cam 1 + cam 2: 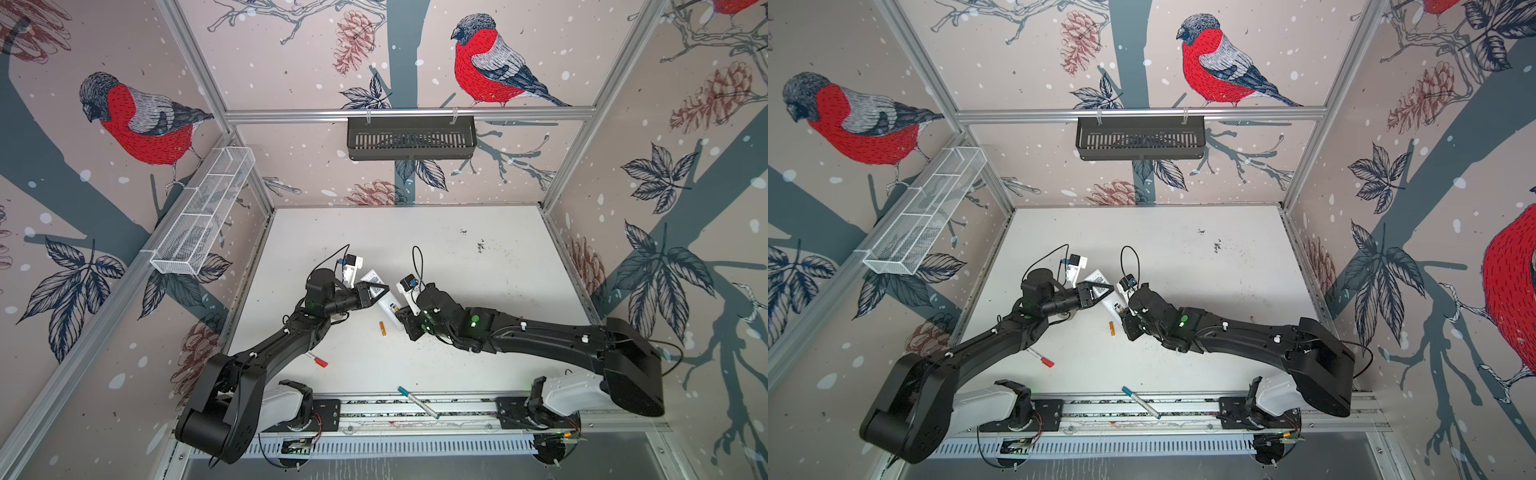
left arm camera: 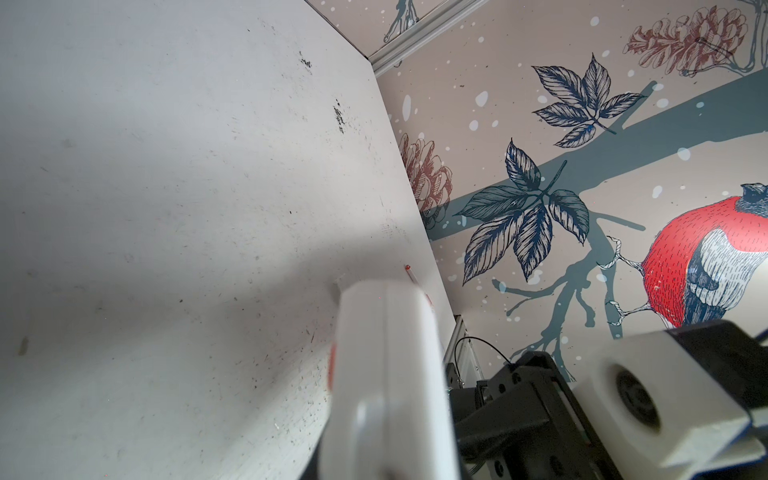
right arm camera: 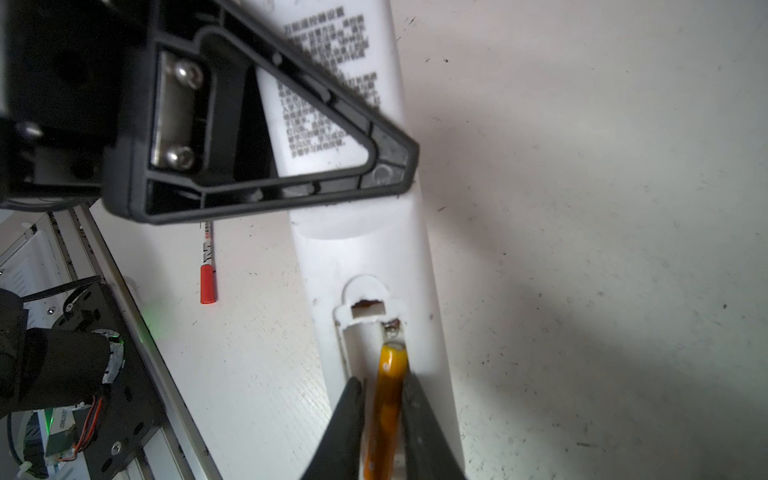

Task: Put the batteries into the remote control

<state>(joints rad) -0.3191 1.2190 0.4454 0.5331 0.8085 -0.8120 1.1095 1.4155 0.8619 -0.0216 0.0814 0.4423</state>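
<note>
Pen first: teal-capped pale pen (image 1: 417, 402) lies slantwise at the front edge of the scuffed white surface (image 1: 484, 360), partly over the aluminium rail (image 1: 465, 405). Next we log a red-capped white marker (image 1: 319, 360) poking out from under the left arm, also caught in the right wrist view (image 3: 208, 274).

Farther in, a loose orange cylindrical battery (image 1: 382, 328) lies flat on the surface in both top views (image 1: 1111, 328), just beside the remote's compartment end.

Slim white rectangular remote control (image 1: 387, 306) sits mid-surface, diagonal, plain back up, printed label showing, battery compartment open. We cannot tell whether it rests on the surface.

In the right wrist view a second orange battery (image 3: 390, 370) lies in the compartment channel on the side away from the marker, its end toward a metal contact. The right end effector (image 3: 382, 380) is narrow, fingers (image 3: 345, 428) hugging both sides of that battery. We cannot tell whether they actually pinch it.

Beyond, the left end effector (image 1: 376, 291) is clamped on the remote across the label, one black triangular finger (image 3: 388, 164) on top.

At the back, a black slotted plastic basket (image 1: 411, 137) hangs on the rear rail and a white wire mesh basket (image 1: 203, 216) on the left wall.
</note>
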